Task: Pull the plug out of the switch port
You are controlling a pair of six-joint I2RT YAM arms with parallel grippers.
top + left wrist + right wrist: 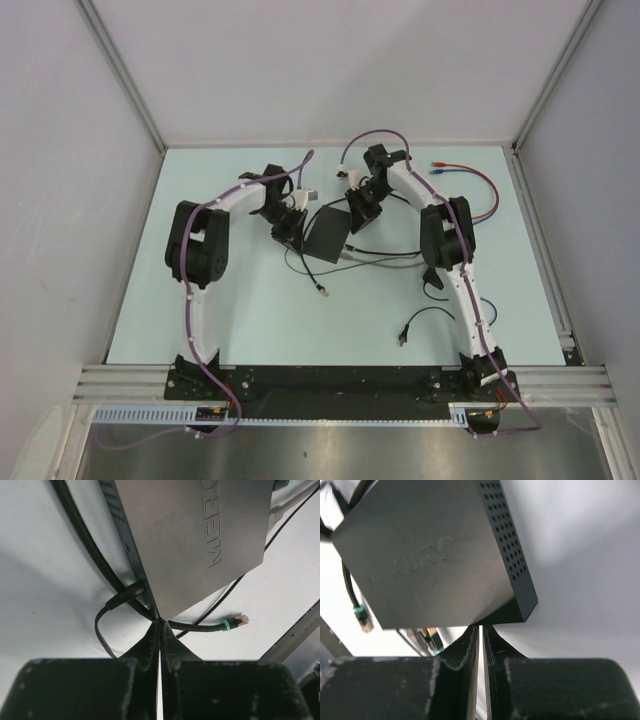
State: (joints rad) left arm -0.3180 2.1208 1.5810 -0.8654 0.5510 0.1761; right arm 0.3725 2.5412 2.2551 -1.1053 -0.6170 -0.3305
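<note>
The switch is a flat matte-black box lying mid-table between both grippers. In the left wrist view the switch fills the upper frame. A black round plug sits in its side edge, and a grey plug meets its far edge. My left gripper is shut, its tips touching the switch's near corner. In the right wrist view the switch hangs just above my right gripper, which is shut to a thin slit with nothing seen between the fingers. A teal-booted plug shows by the switch's edge.
A loose black cable ends in a teal-ringed plug beside the switch, seen also in the top view. Another loose black lead lies near the right arm. Red and blue cables curl at the back right. White walls enclose the table.
</note>
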